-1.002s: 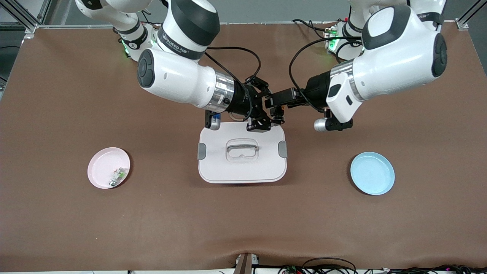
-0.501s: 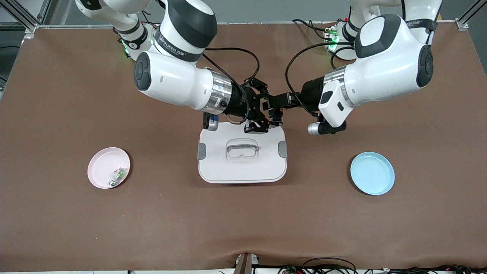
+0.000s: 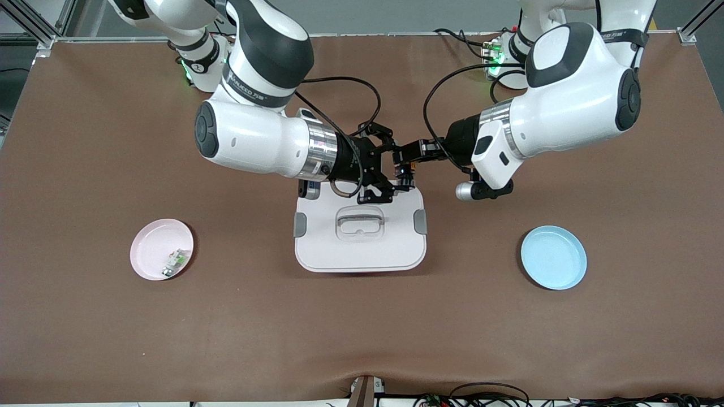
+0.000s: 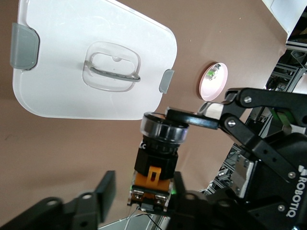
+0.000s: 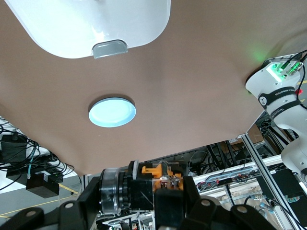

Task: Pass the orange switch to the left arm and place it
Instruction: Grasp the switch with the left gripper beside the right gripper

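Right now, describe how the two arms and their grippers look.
Both arms, the left arm and the right arm, are glossy white with black joint bands, silver wrist rings and looping black cables. The left gripper and right gripper are black; one reads ROBOTIQ.

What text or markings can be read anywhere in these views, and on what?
"ROBOTIQ": on the right gripper body, seen in the left wrist view.
Lettering on the right arm black band in the front view: blurred, not readable for certain.
Mark on the switch black body: too small to read.
Box, plates: no text.
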